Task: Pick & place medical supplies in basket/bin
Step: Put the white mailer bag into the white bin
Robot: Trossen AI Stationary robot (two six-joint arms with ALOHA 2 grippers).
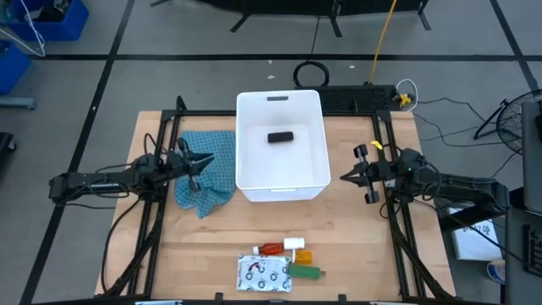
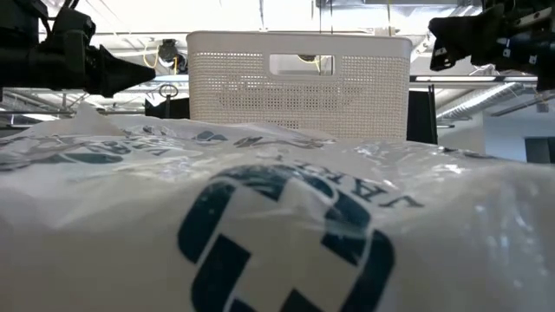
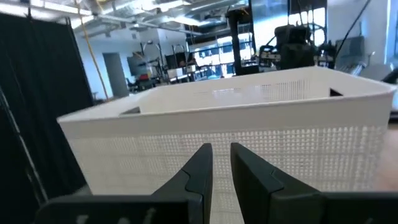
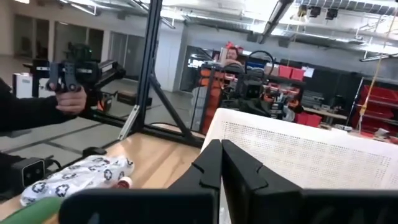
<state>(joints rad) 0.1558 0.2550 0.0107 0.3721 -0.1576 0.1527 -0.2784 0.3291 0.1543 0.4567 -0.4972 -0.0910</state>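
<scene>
The white tub (image 1: 282, 146) stands mid-table, with the black packet (image 1: 280, 136) lying on its floor. At the near edge lie the white patterned pouch (image 1: 264, 273), red bottle (image 1: 273, 247), white cylinder (image 1: 294, 242), orange vial (image 1: 300, 255) and green packet (image 1: 306, 272). The pouch (image 2: 277, 225) fills the low view's foreground, with the tub (image 2: 299, 87) behind it. My left gripper (image 1: 209, 160) hovers over the teal cloth, left of the tub; its fingers (image 3: 221, 155) are a narrow gap apart. My right gripper (image 1: 345, 177) hovers right of the tub with its fingers together (image 4: 221, 152). Both are empty.
A teal checked cloth (image 1: 212, 174) lies crumpled against the tub's left wall. Blue crates (image 1: 51, 21) sit on the floor beyond the far left corner. A person's hand (image 4: 69, 99) holds a device beyond the table. Bare wood lies between the tub and the near items.
</scene>
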